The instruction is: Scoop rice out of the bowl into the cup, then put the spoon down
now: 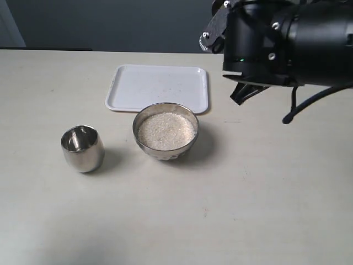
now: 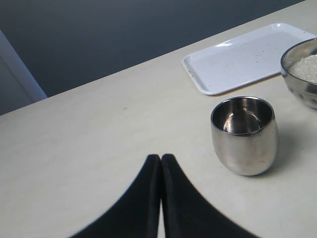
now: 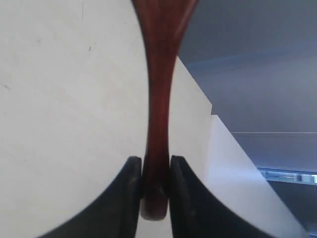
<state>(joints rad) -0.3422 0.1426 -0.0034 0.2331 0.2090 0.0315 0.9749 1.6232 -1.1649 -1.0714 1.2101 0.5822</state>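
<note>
Pale beige matte table (image 1: 248, 210), a few faint marks and specks, fills most of the exterior view. A dark grey-blue wall (image 1: 110, 25) stands behind it, with a lighter strip (image 1: 8, 27) at the far left. The bowl (image 1: 164, 154) sits upright near the table's centre and holds the rice (image 1: 166, 131), a flattish white mound close to the rim. Clock directions are taken from the bowl in the exterior view. The white rectangular tray (image 1: 160, 85) lies flat at 12 o'clock with its near edge just beside the bowl rim and a few tiny specks on it. The cup (image 1: 83, 149) stands upright at 9 o'clock, clearly apart from the bowl, and its inside shows bare steel. The big black right arm hangs above the table at 2 o'clock, off to the side of the bowl and tray, with a black cable looping under it. The right gripper (image 3: 156, 161) is clamped on the spoon (image 3: 158, 99), jaws pinching the thin handle near its butt end. The handle runs straight out from the jaws and widens toward the head at the frame edge, over bare table. The spoon is hidden behind the arm in the exterior view. The left gripper (image 2: 161, 157) has its fingers pressed together and holds nothing. It sits well above the table near the cup, with the tray and bowl beyond. Nothing lies between cup and bowl.
</note>
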